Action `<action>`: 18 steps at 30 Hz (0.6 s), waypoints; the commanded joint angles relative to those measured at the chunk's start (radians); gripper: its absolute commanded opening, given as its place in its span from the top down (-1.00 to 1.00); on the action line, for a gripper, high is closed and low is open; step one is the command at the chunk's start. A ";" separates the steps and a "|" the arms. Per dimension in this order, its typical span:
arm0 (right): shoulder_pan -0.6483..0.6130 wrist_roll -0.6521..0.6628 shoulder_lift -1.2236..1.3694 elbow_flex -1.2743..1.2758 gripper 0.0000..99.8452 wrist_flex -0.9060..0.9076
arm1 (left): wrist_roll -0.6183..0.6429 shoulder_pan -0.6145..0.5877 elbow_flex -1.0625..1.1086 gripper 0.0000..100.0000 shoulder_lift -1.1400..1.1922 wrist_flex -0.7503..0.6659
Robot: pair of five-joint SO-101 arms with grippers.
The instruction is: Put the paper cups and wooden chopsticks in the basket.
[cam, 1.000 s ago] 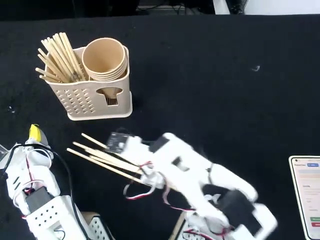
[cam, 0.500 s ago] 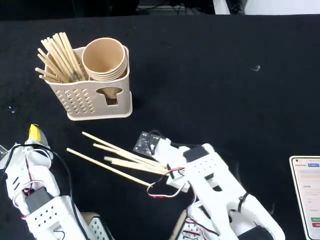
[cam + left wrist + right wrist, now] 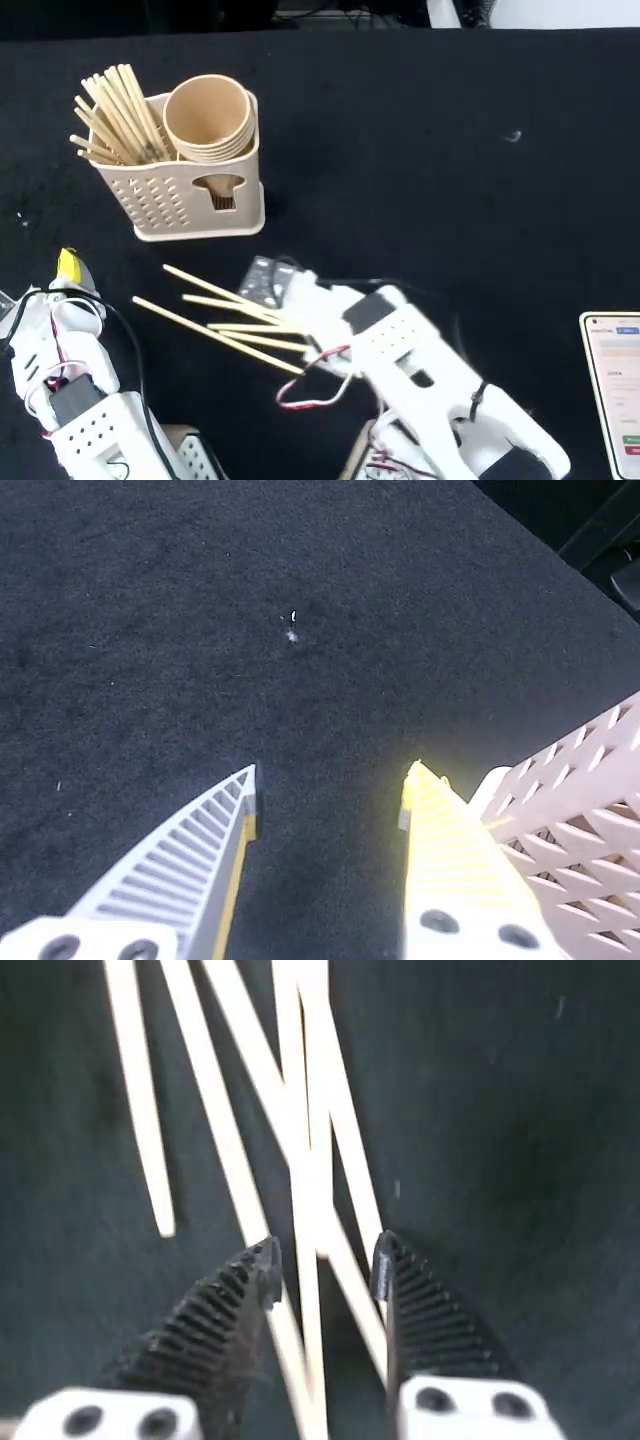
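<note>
several wooden chopsticks point(image 3: 300, 1160) | lie between the prongs of right hand point(image 3: 326, 1258) | hand narrowly open, not clamped

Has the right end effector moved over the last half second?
Yes. In the high view the right end effector slid left, nearer the basket.

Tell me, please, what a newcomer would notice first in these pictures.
The loose wooden chopsticks lie fanned on the black table, with the right gripper over their ends, jaws open astride some sticks. Behind them, the basket holds stacked paper cups and a bundle of chopsticks.
</note>
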 commanded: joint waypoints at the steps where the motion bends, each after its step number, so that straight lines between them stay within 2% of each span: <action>1: -0.051 -0.029 -0.022 -0.007 0.67 -0.120 | -0.012 0.010 -0.033 0.53 -0.012 -0.002; 6: -0.020 -0.009 0.084 -0.024 0.67 -0.206 | -0.012 0.010 -0.033 0.53 -0.012 -0.002; 13: 0.008 -0.008 0.326 -0.136 0.69 -0.209 | -0.012 0.010 -0.033 0.53 -0.012 -0.002; 17: 0.011 -0.015 0.360 -0.173 0.97 -0.190 | -0.012 0.010 -0.033 0.53 -0.012 -0.002; 18: 0.011 -0.015 0.352 -0.174 0.98 -0.180 | -0.012 0.010 -0.033 0.53 -0.012 -0.002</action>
